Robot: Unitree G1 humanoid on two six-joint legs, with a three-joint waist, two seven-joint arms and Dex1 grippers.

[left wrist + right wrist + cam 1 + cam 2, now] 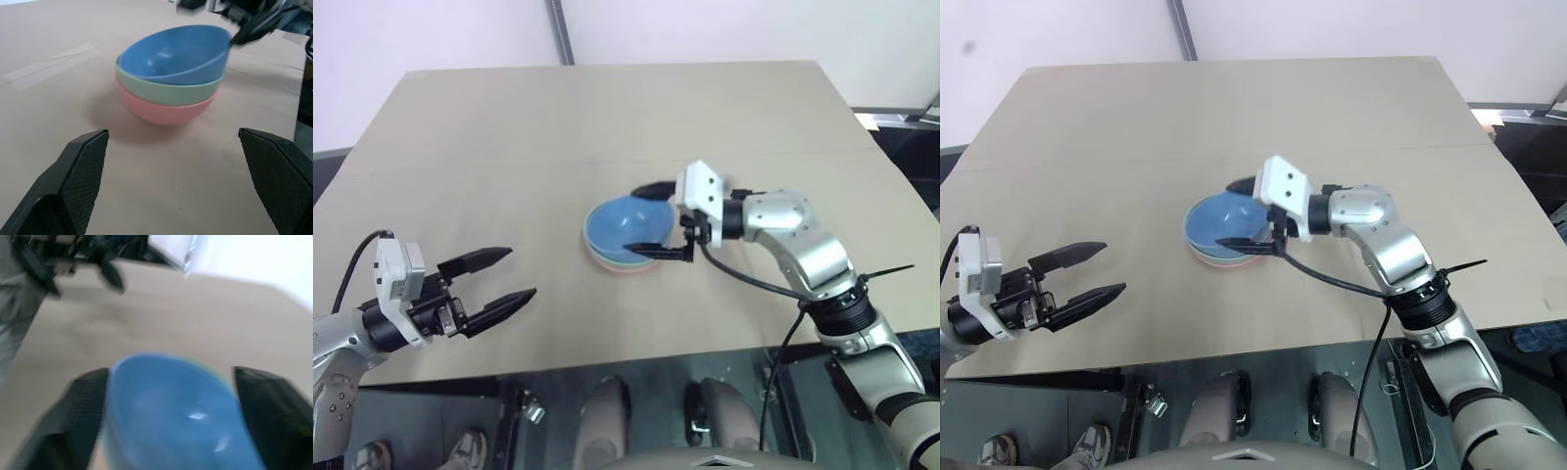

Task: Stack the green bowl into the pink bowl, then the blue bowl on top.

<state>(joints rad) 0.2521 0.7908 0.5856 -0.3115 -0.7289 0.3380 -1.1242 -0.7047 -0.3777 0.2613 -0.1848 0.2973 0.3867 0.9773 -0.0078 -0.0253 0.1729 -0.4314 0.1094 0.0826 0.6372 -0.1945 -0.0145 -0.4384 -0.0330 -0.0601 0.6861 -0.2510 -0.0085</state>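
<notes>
Three bowls stand nested near the table's middle: the pink bowl (161, 110) at the bottom, the green bowl (171, 90) inside it, and the blue bowl (625, 223) on top, sitting slightly tilted. My right gripper (632, 219) reaches in from the right. It is open, with one finger on each side of the blue bowl's (171, 416) rim. My left gripper (521, 272) hovers open over the table's near left part, well apart from the stack. It points toward the stack with nothing between its fingers (83, 166).
The beige table (607, 127) stretches far behind and to both sides of the stack. A strip of tape (54, 63) lies flat on it. A black cable (744, 279) hangs from my right arm. The table's near edge runs just below both grippers.
</notes>
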